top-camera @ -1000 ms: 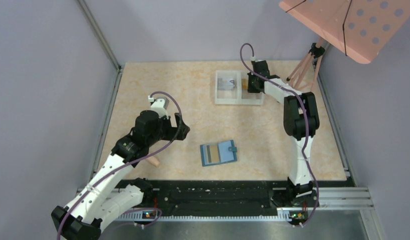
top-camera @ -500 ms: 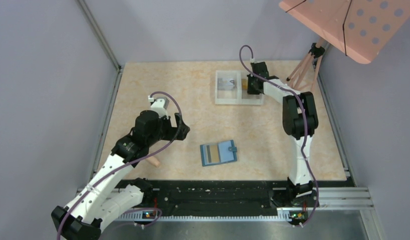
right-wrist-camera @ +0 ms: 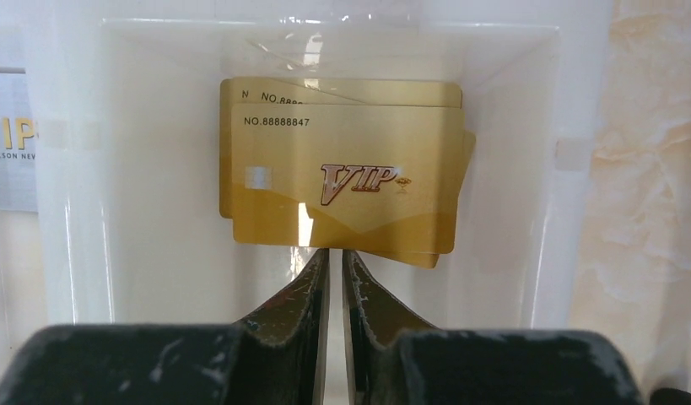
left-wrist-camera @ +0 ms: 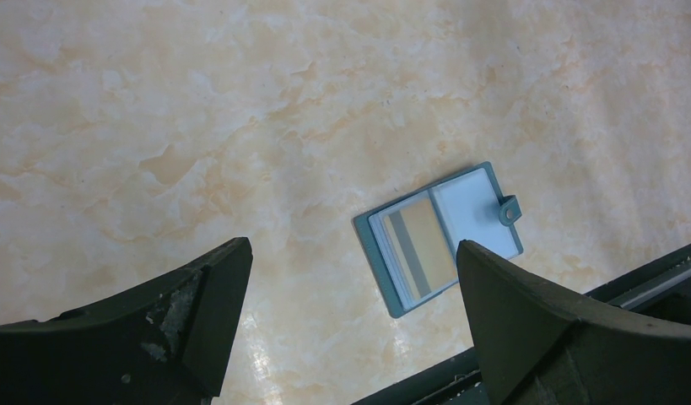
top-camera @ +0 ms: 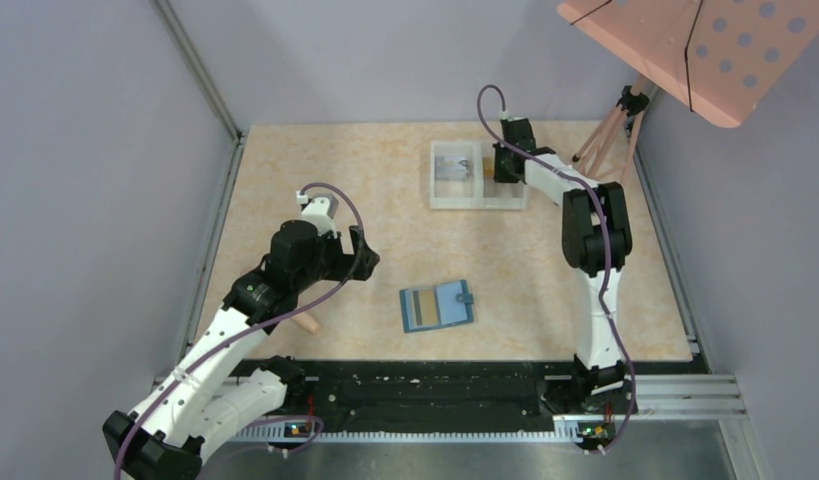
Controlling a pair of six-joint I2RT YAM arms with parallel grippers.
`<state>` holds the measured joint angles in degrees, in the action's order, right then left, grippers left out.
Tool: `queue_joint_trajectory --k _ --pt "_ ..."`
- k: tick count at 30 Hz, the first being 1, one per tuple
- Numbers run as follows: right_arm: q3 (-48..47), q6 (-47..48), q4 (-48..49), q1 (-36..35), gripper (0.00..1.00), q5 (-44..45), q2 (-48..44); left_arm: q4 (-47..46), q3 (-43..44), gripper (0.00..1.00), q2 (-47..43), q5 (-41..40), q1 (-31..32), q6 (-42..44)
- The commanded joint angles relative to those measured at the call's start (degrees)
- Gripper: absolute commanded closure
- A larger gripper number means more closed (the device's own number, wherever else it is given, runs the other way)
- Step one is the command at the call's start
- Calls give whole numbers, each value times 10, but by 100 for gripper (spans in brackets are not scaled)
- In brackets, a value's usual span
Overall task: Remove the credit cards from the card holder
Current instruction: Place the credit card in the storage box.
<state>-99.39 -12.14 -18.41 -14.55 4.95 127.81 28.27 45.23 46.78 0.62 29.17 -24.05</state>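
Several credit cards [right-wrist-camera: 342, 169] lie in tray [right-wrist-camera: 72, 169] — one remains in card holder [left-wrist-camera: 477, 209]. Right gripper [right-wrist-camera: 335, 253] nearly closed, empty; left gripper [left-wrist-camera: 352, 246] wide open.

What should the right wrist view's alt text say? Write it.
Gold VIP cards lie stacked in one compartment of a white tray; the right hand, fingers nearly together, sits at their near edge. A greyish card shows in the neighbouring compartment, left.

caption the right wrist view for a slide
Nearly shut right gripper beside gold VIP cards stacked in a white tray.
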Motion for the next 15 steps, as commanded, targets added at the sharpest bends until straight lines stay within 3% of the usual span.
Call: queue_joint_trajectory --k 1,15 --pt "-36 11 14 -6 89 17 18 -16 15 3 3 4 2 1" --pt "-44 13 25 -6 89 26 21 -11 15 3 1 2 2 1"
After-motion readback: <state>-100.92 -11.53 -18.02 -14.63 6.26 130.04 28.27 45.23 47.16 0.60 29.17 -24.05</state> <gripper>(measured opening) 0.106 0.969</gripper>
